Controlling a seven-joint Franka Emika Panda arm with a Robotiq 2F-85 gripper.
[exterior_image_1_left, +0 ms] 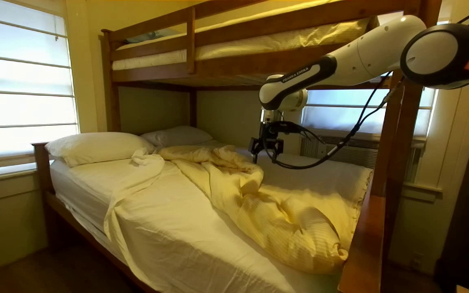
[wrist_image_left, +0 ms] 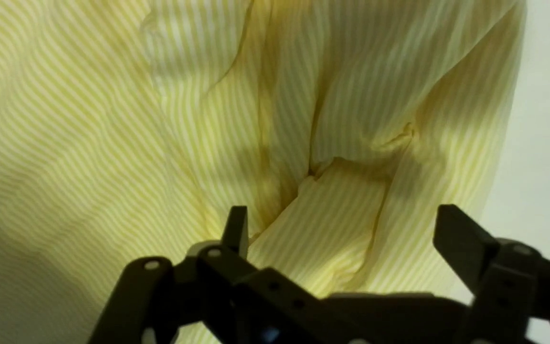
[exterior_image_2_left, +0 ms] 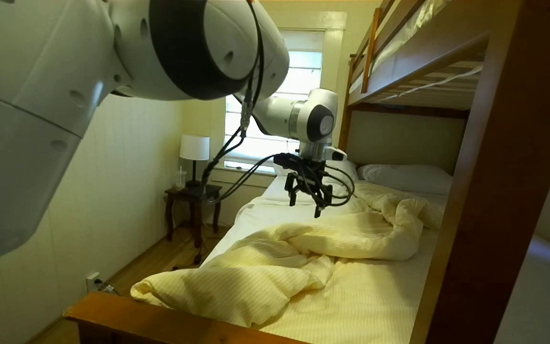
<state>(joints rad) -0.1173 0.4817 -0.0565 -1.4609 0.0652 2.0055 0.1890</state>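
Striped comforter [wrist_image_left: 275, 143], cropped in wrist view, partly behind the spread pincer [wrist_image_left: 343, 222]

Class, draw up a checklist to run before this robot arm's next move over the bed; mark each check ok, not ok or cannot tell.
1. Gripper open: ok, fingers wide apart.
2. Grip empty: ok, nothing pinched between the fingers.
3. Yellow-striped duvet beneath the gripper: ok, its folds fill much of the wrist view.
4. Duvet spread flat: not ok, it lies bunched.
5. Black cables clear of the fingers: cannot tell, they loop close by in both exterior views.
6. White pillows away from the gripper: ok, they lie apart from it.
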